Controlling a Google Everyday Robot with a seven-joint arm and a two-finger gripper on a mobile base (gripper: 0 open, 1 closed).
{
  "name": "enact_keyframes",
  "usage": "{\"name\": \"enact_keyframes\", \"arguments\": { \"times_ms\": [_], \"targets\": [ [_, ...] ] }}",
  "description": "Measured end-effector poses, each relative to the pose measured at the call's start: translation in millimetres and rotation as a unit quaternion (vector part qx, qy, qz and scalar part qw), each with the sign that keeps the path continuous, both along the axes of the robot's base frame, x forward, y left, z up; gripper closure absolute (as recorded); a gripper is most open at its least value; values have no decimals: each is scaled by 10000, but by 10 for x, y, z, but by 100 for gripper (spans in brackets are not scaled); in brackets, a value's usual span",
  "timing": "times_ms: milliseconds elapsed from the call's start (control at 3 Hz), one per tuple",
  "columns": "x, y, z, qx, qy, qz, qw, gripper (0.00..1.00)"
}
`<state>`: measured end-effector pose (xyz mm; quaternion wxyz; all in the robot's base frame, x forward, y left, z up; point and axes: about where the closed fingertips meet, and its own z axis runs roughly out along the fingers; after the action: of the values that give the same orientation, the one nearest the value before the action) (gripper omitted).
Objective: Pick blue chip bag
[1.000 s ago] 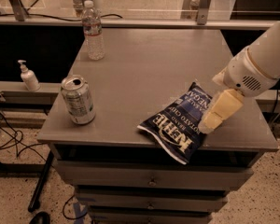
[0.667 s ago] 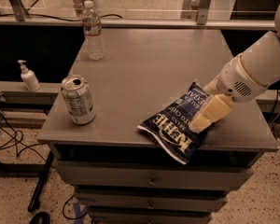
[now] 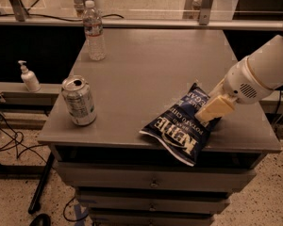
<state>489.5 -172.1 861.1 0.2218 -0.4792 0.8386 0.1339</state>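
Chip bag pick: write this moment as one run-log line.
bag: flat, overhanging front edge of table, not lifted | gripper: at its right end | can: upright, front left | bottle: upright, back left

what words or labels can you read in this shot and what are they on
"KETTLE": large white letters on the blue chip bag, upside down to the camera.
Smaller print on the bag: too blurred to read.
Soda can label: unreadable.
Water bottle label: unreadable.
Pump bottle: no readable text.
The gripper, at the bag's right end, shows no text.
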Motion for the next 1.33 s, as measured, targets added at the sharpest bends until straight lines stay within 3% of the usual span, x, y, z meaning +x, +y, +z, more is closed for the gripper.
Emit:
{"name": "enact_keyframes", "arguments": {
  "times_ms": [333,667,1333],
  "targets": [
    [54,-119,73,-62,-93,-115,9999,88],
    [137,-322,311,-109,-205,-252,9994,100],
    [320,-676,1216,78,-721,-532,9959,100]
  ]
}}
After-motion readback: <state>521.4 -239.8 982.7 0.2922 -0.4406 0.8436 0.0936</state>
